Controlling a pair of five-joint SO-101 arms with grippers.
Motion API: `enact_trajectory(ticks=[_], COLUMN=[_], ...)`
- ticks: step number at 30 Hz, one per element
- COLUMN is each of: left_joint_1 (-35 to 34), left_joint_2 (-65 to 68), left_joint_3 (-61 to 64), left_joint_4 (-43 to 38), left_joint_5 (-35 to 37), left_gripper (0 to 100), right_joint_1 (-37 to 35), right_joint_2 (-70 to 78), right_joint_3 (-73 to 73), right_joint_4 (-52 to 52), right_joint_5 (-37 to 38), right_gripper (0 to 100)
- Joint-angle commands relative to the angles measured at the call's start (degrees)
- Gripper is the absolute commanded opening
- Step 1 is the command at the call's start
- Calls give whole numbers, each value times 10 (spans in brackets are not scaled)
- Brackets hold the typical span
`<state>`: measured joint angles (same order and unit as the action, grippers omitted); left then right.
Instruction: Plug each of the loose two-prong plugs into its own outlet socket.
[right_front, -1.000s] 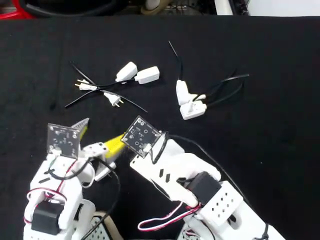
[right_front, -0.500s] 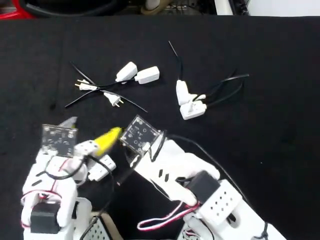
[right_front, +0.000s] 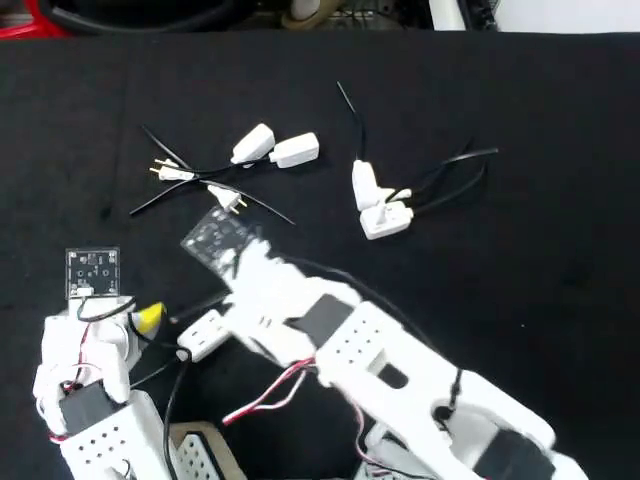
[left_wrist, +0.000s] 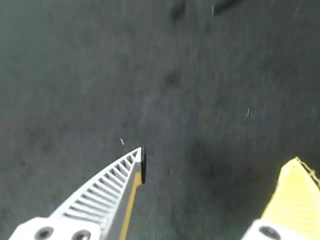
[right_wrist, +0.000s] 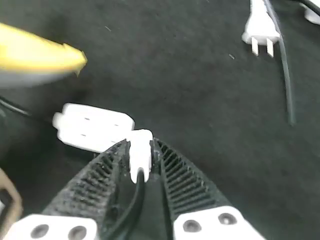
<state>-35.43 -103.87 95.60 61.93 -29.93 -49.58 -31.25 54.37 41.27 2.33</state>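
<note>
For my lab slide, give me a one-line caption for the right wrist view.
Right hand clamps a white plug beside an outlet socket, a loose two-prong plug lying beyond.

Free: 2 plugs (right_front: 170, 172) (right_front: 230, 200) (right_wrist: 140, 150), 3 skts (right_front: 253, 143) (right_front: 295, 150) (right_front: 205, 335); 1 arm (right_front: 85, 360) (right_front: 380, 365)

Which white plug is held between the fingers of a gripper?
The plug in the right gripper, by the socket nearest the arms; the two loose plugs lie on the cloth.

Left arm (right_front: 85, 370) sits tucked in at the lower left, left hand (left_wrist: 220, 155) spread wide, fingers aimed down. Right arm (right_front: 380, 370) stretches low across from the lower right, right hand (right_wrist: 141, 150) pinched tight on a plug (right_wrist: 141, 139).
</note>
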Motion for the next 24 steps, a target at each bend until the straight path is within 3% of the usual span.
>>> enact_trajectory(ticks=[1,10,24], left_joint_1=[-12,-8,-8], left_joint_2=[-6,-6,-6], left_joint_3=[6,17,17], left_joint_4=[-11,-9,-6], left_joint_5=[-15,-11,4], left_gripper=[403,403,403], right_joint_1=[-27,-55,-60], right_joint_2=[44,123,42], right_joint_3=[-54,-61,-51], right_joint_4=[-26,-55,-33], right_joint_5=[-34,-52,-60], right_gripper=[11,11,11])
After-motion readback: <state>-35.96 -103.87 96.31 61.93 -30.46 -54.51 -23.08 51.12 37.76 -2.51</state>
